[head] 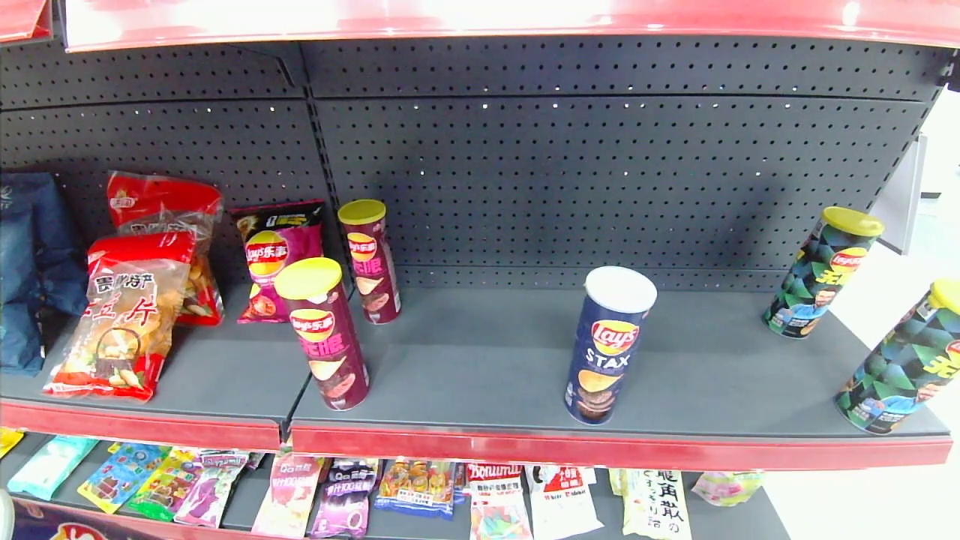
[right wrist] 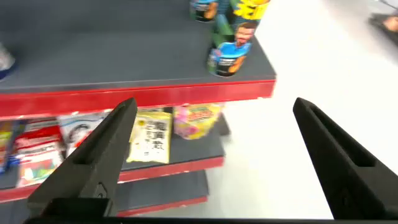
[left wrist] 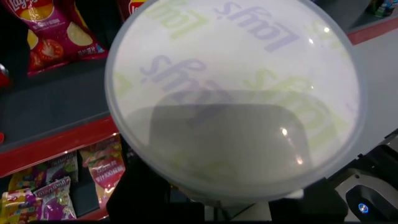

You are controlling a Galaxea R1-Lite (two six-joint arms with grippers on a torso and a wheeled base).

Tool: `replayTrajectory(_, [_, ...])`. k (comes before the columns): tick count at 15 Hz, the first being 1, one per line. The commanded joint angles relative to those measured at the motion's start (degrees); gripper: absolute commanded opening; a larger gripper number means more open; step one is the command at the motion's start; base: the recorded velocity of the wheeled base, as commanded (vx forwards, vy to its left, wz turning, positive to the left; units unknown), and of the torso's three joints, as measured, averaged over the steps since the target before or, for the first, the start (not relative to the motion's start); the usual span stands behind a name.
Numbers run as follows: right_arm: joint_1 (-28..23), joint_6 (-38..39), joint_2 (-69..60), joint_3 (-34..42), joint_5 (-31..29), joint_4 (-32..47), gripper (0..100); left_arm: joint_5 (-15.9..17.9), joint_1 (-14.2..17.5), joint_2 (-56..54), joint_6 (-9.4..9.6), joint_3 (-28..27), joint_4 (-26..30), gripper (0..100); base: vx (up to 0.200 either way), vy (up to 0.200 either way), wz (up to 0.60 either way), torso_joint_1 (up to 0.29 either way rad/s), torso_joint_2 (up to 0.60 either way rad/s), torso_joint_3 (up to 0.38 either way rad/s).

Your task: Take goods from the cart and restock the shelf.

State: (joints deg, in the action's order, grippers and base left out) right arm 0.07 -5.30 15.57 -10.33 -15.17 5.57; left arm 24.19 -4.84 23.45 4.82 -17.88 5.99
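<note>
A chip can with a white translucent lid (left wrist: 233, 99) hangs close to the left wrist camera, in front of the shelf's red front edge (left wrist: 56, 146). My left gripper is shut on it, hidden behind the lid. My right gripper (right wrist: 230, 162) stands open with nothing between its black fingers (right wrist: 93, 168), off the shelf's right end, near two green-and-black cans (right wrist: 233, 37). On the grey shelf (head: 480, 352) stand two maroon cans (head: 322, 334), a navy can (head: 609, 345) and the green-and-black cans (head: 821, 274).
Snack bags (head: 124, 315) and a pink chip bag (head: 274, 259) fill the shelf's left part. Bare shelf lies between the maroon cans and the navy can. A lower shelf holds several small packets (head: 420, 487). A red shelf edge (head: 480, 19) runs overhead.
</note>
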Motion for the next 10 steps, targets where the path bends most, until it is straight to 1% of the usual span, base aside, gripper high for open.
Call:
replayTrajectory(1, [0.1,-1.1,-15.6,5.1,6.6,2.5,100,0.1,0.0,0.2,0.02,0.1,0.0,0,0.0,0.0,0.0,0.0,0.0,0.0])
replayTrajectory(3, [0.1,0.0,-15.6,5.0,7.2,2.4,100,0.1,0.0,-0.3,0.02,0.4,0.0,0,0.0,0.0,0.0,0.0,0.0,0.0])
replayTrajectory(5, [0.1,1.8,-15.6,5.5,12.9,2.0,100,0.2,0.0,-0.2,0.02,0.2,0.0,0,0.0,0.0,0.0,0.0,0.0,0.0])
replayTrajectory(6, [0.1,2.7,-15.6,5.5,14.8,1.8,100,0.2,0.0,0.0,0.02,0.1,0.0,0,0.0,0.0,0.0,0.0,0.0,0.0])
replayTrajectory(7, [0.2,4.6,-15.3,5.6,15.3,1.8,100,0.3,0.0,0.0,0.02,0.4,0.0,0,0.0,0.0,0.0,0.0,0.0,0.0])
replayTrajectory(10, [0.1,5.7,-15.6,6.0,15.1,0.7,100,0.9,0.0,-0.8,0.02,1.4,0.1,0,0.0,0.0,0.0,0.0,0.0,0.0])
